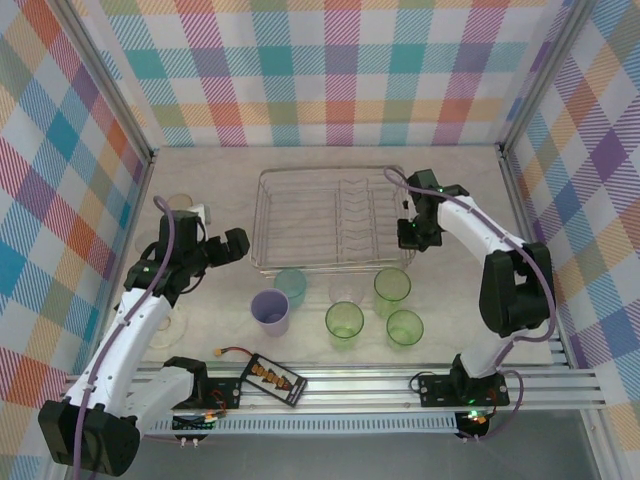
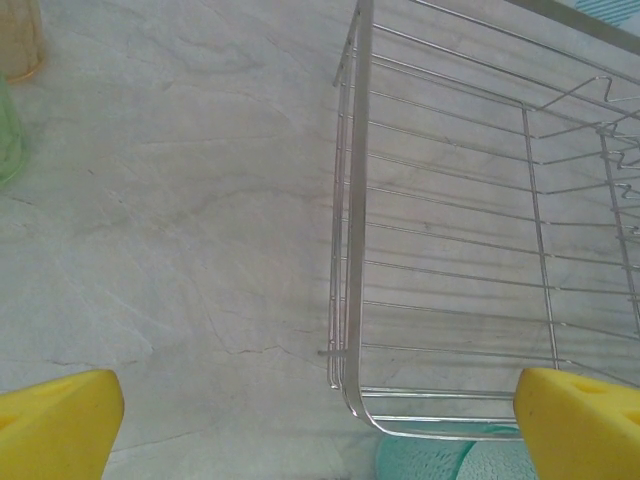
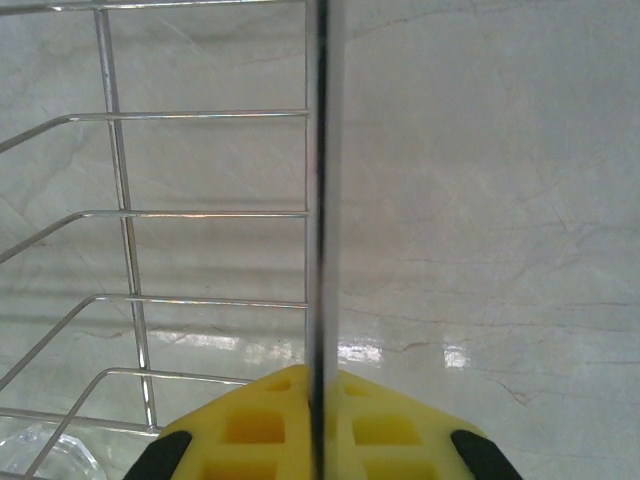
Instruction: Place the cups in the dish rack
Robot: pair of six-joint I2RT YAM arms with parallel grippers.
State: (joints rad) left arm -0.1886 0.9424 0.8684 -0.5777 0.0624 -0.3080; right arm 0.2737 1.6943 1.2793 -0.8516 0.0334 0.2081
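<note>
The dish rack (image 1: 300, 205), a clear wire tray, lies in the middle of the table. My right gripper (image 1: 411, 235) is shut on the rack's right rim; in the right wrist view its yellow fingers (image 3: 250, 425) pinch the rim wire (image 3: 318, 200). My left gripper (image 1: 236, 246) hangs open by the rack's near-left corner (image 2: 350, 300), with nothing between its fingers (image 2: 55, 420). In front of the rack stand a lilac cup (image 1: 270, 310), a teal cup (image 1: 291, 287), a clear cup (image 1: 345, 290) and three green cups (image 1: 392, 290) (image 1: 344, 322) (image 1: 405, 327).
An orange-tinted cup (image 1: 180, 205) stands at the far left, and a pale cup (image 1: 165, 327) sits partly under my left arm. A flat black box (image 1: 273, 378) lies on the front rail (image 1: 400, 385). Checked walls close in three sides.
</note>
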